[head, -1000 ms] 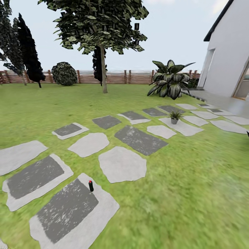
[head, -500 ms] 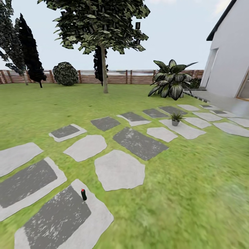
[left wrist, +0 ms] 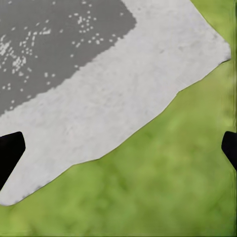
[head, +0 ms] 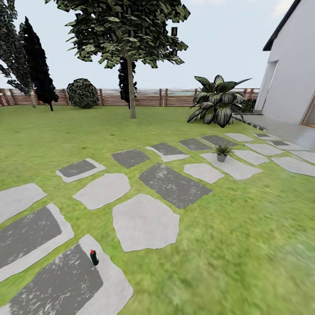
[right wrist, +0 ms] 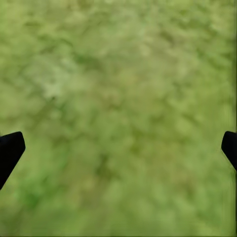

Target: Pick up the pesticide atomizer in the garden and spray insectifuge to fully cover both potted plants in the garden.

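While the spray bottle [head: 94,257] is standing near left, both grippers are hanging wide apart, holding nothing. Left gripper [left wrist: 118,148] is hovering over a stepping stone [left wrist: 123,98]; right gripper [right wrist: 118,148] over grass [right wrist: 118,98].

Pesticide atomizer [head: 94,257]: one
Small potted plant [head: 222,152]: one
Broad-leaved bush [head: 217,105]: one
Round dark shrub [head: 82,93]: one
Leafy tree [head: 127,39]: one
Slatted fence [head: 148,97]: one
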`<state>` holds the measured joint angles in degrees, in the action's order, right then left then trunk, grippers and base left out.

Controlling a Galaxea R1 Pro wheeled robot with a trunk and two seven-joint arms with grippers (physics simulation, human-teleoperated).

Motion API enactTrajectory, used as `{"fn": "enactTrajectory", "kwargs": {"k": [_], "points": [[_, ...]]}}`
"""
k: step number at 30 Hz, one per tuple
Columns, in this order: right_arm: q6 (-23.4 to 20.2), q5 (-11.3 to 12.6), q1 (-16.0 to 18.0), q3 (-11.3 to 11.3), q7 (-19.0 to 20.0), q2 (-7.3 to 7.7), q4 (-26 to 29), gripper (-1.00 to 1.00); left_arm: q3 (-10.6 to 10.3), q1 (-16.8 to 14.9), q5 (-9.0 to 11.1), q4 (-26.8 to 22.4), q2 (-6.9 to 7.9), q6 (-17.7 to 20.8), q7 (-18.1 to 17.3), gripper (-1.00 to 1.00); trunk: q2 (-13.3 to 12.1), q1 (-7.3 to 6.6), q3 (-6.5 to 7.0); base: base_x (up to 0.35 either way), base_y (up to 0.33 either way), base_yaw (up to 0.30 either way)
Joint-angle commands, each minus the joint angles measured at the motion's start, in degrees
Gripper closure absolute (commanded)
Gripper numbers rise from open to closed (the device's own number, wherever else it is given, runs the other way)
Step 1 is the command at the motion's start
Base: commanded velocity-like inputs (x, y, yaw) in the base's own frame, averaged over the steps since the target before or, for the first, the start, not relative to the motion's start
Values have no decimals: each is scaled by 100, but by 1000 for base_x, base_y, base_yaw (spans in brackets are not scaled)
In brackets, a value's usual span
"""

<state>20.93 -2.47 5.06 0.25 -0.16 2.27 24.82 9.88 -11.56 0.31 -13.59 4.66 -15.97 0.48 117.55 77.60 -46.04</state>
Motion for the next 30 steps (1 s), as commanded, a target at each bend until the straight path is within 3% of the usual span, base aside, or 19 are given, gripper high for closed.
{"fn": "enactTrajectory", "kwargs": {"k": [1,30], "points": [[16,-25,3,2,-2,1,-4,-100,5,-4,2,5,0,-20,5,-100,2,2,-5,237,-195,120],[16,-29,3,2,-2,-2,-12,-100,5,-4,4,5,0,-20,5,-100,2,2,-5,226,-211,252]]}}
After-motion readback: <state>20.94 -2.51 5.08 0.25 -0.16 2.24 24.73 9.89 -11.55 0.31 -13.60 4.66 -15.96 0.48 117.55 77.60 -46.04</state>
